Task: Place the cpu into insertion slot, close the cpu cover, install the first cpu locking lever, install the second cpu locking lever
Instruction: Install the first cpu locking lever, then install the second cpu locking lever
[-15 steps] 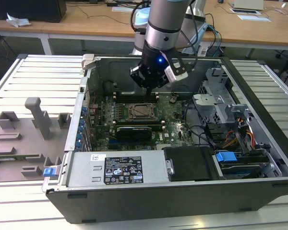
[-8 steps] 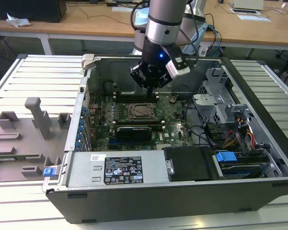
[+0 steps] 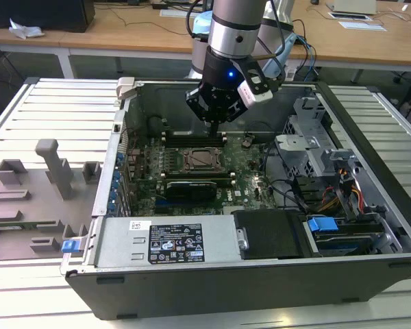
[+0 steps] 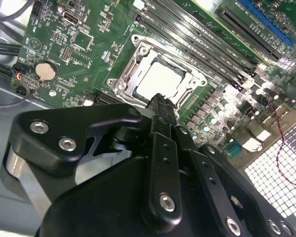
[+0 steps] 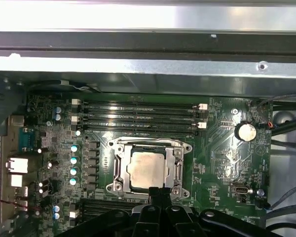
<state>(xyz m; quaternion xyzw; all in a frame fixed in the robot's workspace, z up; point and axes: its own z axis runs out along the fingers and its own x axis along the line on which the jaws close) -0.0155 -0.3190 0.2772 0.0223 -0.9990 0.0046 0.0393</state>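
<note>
The cpu (image 5: 147,170) lies flat in the insertion slot (image 3: 200,160) on the green motherboard, its silver-grey top showing in both wrist views (image 4: 158,80). The cpu cover (image 5: 120,168) lies down around the chip, which shows through its square window. My gripper (image 3: 213,130) hangs just above the far edge of the socket inside the open computer case. Its black fingers (image 4: 160,106) are pressed together and hold nothing. I cannot make out how the locking levers stand.
Long black memory slots (image 5: 140,116) run beside the socket, with a coin battery (image 5: 246,132) nearby. The case walls (image 3: 192,264), a drive cage (image 3: 315,147) and cables (image 3: 329,199) at the exterior view's right hem in the board. Grey fixtures (image 3: 51,168) stand on the table.
</note>
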